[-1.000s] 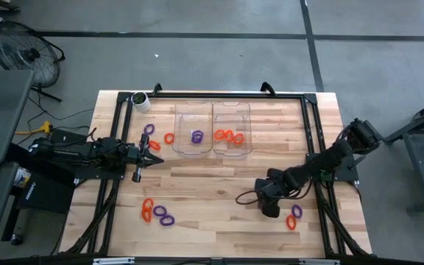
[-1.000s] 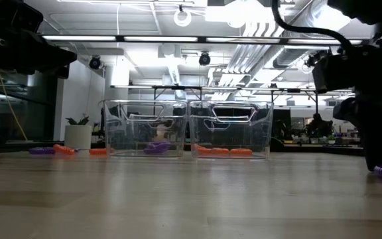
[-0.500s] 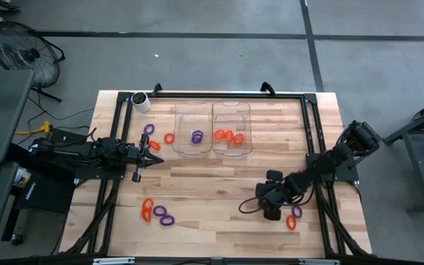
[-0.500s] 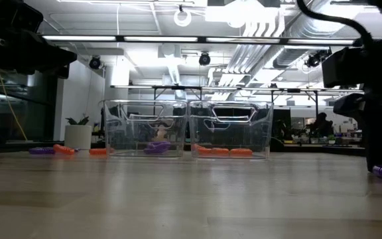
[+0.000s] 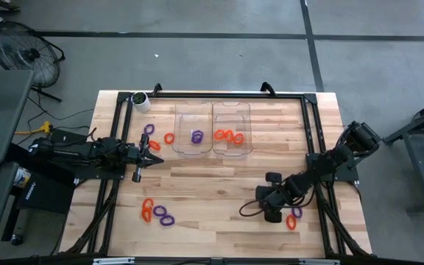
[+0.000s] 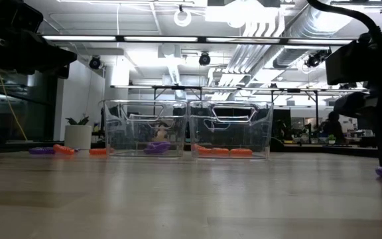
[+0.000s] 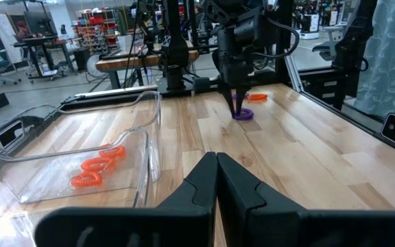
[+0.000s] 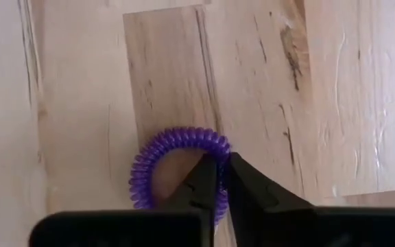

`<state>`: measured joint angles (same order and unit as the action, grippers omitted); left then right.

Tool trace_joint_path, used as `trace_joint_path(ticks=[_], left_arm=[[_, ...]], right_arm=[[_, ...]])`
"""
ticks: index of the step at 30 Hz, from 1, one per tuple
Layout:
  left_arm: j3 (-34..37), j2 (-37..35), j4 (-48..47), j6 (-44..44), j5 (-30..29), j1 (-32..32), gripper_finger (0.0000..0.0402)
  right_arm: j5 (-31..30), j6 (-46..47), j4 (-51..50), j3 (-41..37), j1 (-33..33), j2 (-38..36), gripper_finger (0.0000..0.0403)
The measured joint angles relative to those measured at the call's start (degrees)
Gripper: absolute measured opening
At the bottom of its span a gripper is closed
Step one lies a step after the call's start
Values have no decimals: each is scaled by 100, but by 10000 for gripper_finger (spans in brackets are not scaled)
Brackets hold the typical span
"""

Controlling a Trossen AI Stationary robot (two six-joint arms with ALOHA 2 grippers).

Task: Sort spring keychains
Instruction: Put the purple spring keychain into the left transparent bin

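Right wrist view alone shows right gripper [image 8: 221,180] pinching purple keychain [image 8: 158,165].

Clear trays: two, the left tray [image 5: 193,132] and the right tray [image 5: 231,126], side by side on the counter [image 5: 219,184].

Orange spring keychains: three in the right tray [image 5: 228,136]; two [image 5: 169,138] beside the left tray; two [image 5: 147,209] at the near left; one [image 5: 291,223] at the near right.

Purple spring keychains: one in the left tray [image 5: 196,136]; one [image 5: 148,132] left of the trays; two [image 5: 163,216] at the near left; one [image 5: 297,212] at the near right.

White pot with a green plant [image 5: 140,100]: one.
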<state>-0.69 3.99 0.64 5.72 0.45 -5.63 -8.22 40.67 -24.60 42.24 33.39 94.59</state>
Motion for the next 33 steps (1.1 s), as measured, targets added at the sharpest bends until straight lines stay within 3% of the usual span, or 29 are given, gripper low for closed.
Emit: trace_joint_path(ticks=[8, 17, 33], left_arm=[[0, 0, -2, 0, 0, -2, 1], [0, 0, -2, 0, 0, -1, 1], [0, -1, 0, 0, 1, 0, 1]], right_arm=[[-446, 1002, 104, 57, 12, -62, 7], [-1394, 1090, 92, 463, -165, -114, 2], [-2128, -347, 275, 1847, -1438, -138, 0]])
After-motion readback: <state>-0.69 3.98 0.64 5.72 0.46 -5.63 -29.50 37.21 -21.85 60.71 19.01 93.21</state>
